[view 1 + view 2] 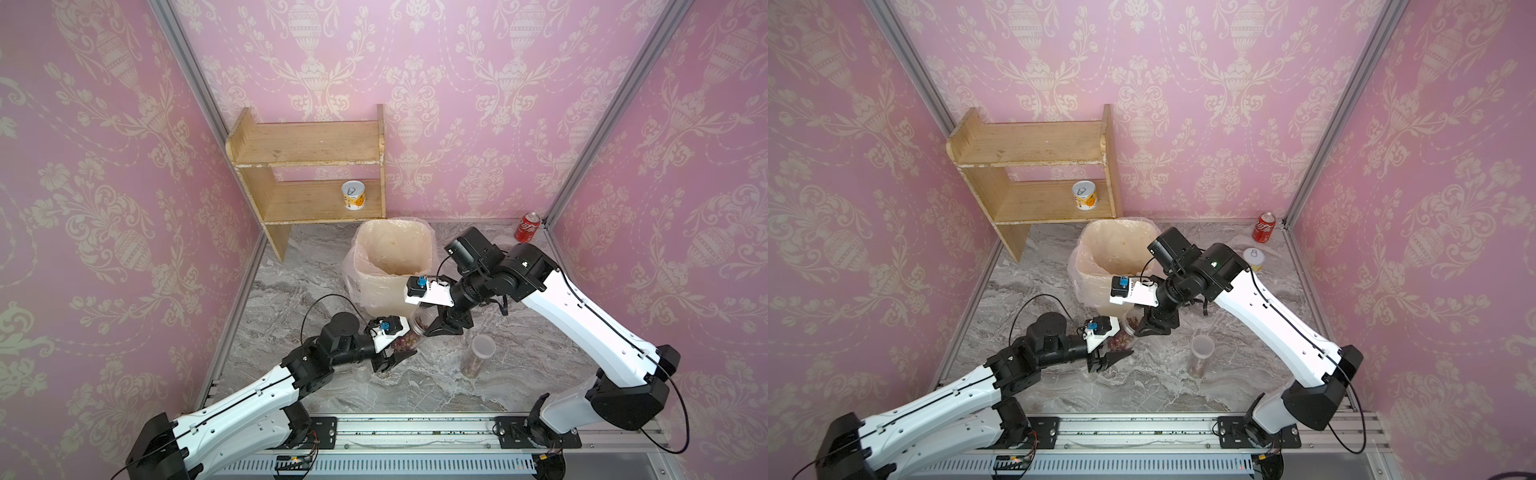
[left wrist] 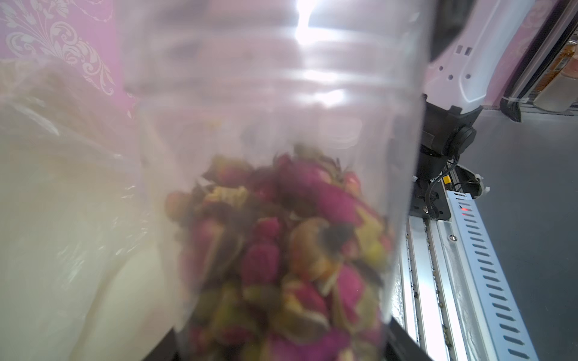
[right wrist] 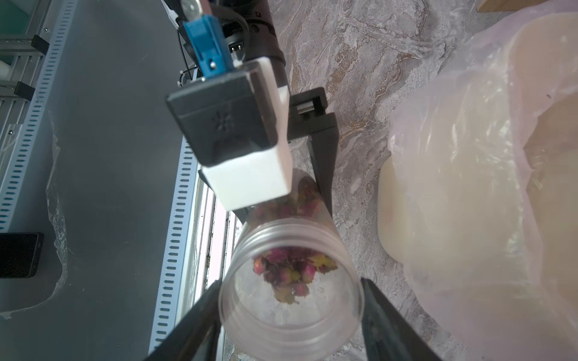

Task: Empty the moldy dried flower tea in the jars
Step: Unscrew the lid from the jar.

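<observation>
A clear jar [image 1: 419,323] [image 1: 1128,324] hangs tilted above the marble top, just in front of the bin. The moldy dried flower tea [image 2: 281,250] [image 3: 291,268], pink and yellowish buds, lies in its lower half. My left gripper [image 1: 400,351] [image 1: 1115,351] [image 2: 281,350] is shut on the jar's lower body. My right gripper [image 1: 430,326] [image 1: 1140,326] [image 3: 291,325] is shut on the jar's threaded top end; I cannot tell whether a clear lid sits there. A taller slim jar [image 1: 480,353] [image 1: 1200,353] with a whitish lid stands upright to the right.
A cream bin [image 1: 428,249] [image 1: 1079,257] [image 3: 438,218] lined with a thin plastic bag stands just behind the held jar. A wooden shelf [image 1: 307,149] at the back left holds a printed tin [image 1: 353,195]. A red cola can [image 1: 527,227] and another tin [image 1: 1254,258] stand at the back right.
</observation>
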`<act>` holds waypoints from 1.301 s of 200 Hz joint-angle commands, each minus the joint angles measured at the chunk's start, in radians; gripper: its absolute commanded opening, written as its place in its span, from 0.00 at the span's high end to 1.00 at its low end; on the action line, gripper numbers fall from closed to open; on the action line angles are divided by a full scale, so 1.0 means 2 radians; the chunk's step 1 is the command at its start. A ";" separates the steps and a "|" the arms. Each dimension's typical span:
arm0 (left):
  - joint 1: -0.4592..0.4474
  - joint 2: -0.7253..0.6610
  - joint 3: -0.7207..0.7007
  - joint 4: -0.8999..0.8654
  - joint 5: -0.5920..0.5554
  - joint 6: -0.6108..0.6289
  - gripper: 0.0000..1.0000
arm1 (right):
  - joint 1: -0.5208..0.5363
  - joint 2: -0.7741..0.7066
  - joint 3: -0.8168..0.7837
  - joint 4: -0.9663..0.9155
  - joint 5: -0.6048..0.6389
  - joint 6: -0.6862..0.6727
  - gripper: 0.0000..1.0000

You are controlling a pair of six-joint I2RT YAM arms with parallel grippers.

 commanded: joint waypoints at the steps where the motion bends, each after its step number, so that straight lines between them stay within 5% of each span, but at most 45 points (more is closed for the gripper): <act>1: -0.002 -0.005 0.000 0.031 -0.010 0.007 0.71 | 0.003 -0.002 0.016 0.056 -0.013 0.054 0.29; 41: -0.002 -0.013 0.006 -0.002 -0.118 0.044 0.72 | 0.002 -0.085 -0.043 0.190 0.040 0.344 0.14; 87: -0.003 -0.017 0.013 -0.016 -0.162 0.081 0.73 | -0.005 -0.089 -0.064 0.127 0.136 0.591 0.13; 196: -0.003 -0.010 0.025 -0.035 -0.160 0.095 0.74 | -0.004 -0.064 -0.131 0.178 0.065 0.631 0.10; 260: -0.004 -0.007 0.027 -0.038 -0.156 0.093 0.74 | -0.003 -0.040 -0.122 0.185 0.042 0.626 0.20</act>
